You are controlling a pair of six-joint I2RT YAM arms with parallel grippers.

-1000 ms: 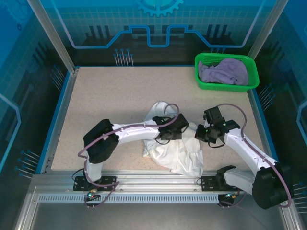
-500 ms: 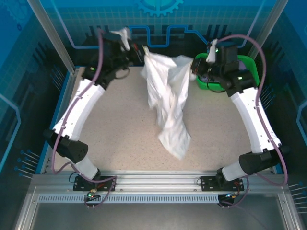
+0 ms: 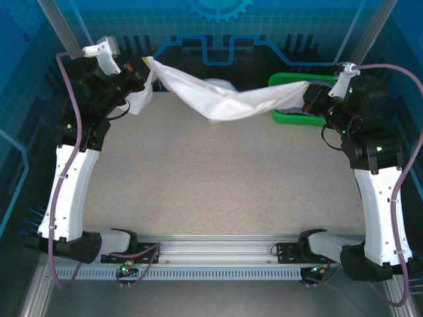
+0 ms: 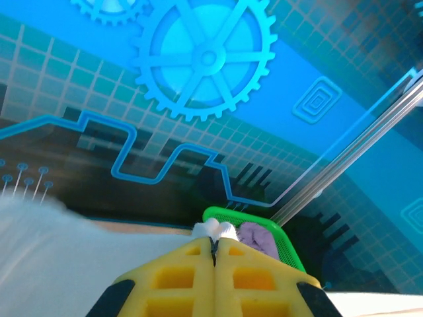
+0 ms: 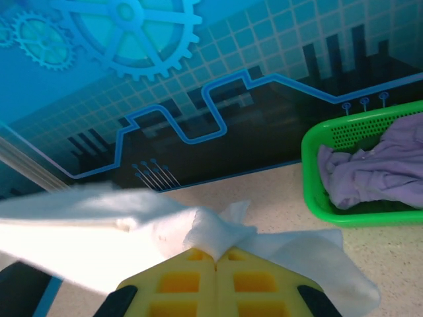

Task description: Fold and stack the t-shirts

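Top external shows the white shirt point(image 3: 218, 100) up in the air, stretched wide between both grippers. The left gripper point(image 3: 147, 66) pinches one end, the right gripper point(image 3: 308, 99) the other. The lavender shirt point(image 5: 370, 173) lies in the basket point(image 5: 310, 165).

Two shirts: one white shirt point(image 3: 218, 100), one lavender shirt point(image 5: 377, 173). One basket point(image 3: 284, 80). One table point(image 3: 198, 178). Two grippers: left gripper point(image 4: 213, 243), right gripper point(image 5: 215, 256).
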